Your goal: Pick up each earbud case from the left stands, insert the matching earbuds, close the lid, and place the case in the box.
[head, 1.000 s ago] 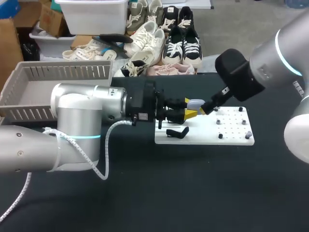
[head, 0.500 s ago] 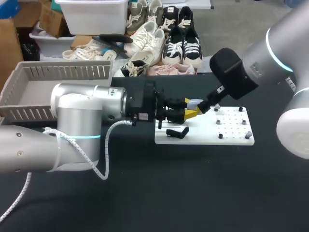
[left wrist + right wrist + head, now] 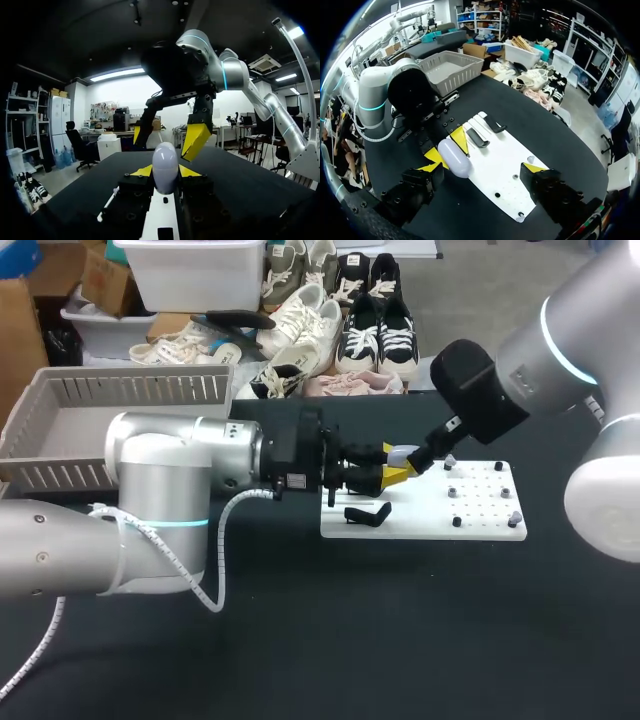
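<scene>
Nestling in left claw (image 3: 165, 171) (pinched): case (image 3: 165, 162).

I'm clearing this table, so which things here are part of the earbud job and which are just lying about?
Job: earbud case, clamped in left gripper; open right gripper close by; black stand; white board; grey box.
Lying about: nothing sure; the small pegs on the board are too small to tell.

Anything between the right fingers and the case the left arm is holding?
Nothing visible. The earbud case is clamped in the left gripper, and the open right gripper faces it with only open air between them.
</scene>
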You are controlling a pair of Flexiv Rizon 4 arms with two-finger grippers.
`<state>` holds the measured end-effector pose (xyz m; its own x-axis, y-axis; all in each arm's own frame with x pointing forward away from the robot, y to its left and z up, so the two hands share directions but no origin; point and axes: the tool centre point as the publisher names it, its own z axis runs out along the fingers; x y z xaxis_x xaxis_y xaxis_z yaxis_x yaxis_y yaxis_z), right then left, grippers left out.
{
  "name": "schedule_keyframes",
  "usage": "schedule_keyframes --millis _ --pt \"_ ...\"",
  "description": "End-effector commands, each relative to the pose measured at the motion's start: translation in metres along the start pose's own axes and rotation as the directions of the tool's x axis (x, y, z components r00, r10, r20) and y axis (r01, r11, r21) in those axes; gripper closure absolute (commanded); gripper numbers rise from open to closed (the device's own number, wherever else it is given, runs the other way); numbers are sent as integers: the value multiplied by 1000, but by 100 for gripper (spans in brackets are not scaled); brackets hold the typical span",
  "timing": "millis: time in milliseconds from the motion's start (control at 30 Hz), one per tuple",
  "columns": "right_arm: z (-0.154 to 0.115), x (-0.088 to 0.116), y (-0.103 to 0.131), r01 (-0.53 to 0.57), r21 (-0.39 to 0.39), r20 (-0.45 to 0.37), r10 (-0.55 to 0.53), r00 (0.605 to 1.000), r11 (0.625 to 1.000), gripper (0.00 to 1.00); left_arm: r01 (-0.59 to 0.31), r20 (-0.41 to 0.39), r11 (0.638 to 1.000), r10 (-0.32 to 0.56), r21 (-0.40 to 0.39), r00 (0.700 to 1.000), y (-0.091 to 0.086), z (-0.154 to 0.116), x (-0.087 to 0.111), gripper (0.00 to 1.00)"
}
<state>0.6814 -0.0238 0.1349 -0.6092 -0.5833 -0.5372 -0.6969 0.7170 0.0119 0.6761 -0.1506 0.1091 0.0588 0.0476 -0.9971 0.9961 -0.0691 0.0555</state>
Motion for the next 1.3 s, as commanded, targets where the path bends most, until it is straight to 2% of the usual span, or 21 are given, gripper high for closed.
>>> schedule_keyframes --millis 33,500,833,1033,1300 --pt "1 0 1 -6 13 -4 6 1000 1000 0 -1 0 1000 1 -5 1000 -1 0 0 100" --pt "0 -2 -5 -19 30 5 19 1000 999 0 -1 0 1000 1 -5 1000 -1 0 0 100" --pt "-10 -16 -10 -20 60 29 19 999 998 0 -1 0 1000 1 -5 1000 -1 0 0 100" --pt "-28 -19 -19 -12 150 35 7 999 989 0 -1 0 1000 1 -5 1000 -1 0 0 100" --pt "-56 4 -35 26 327 -73 -2 997 945 0 -1 0 1000 1 -5 1000 -1 0 0 100"
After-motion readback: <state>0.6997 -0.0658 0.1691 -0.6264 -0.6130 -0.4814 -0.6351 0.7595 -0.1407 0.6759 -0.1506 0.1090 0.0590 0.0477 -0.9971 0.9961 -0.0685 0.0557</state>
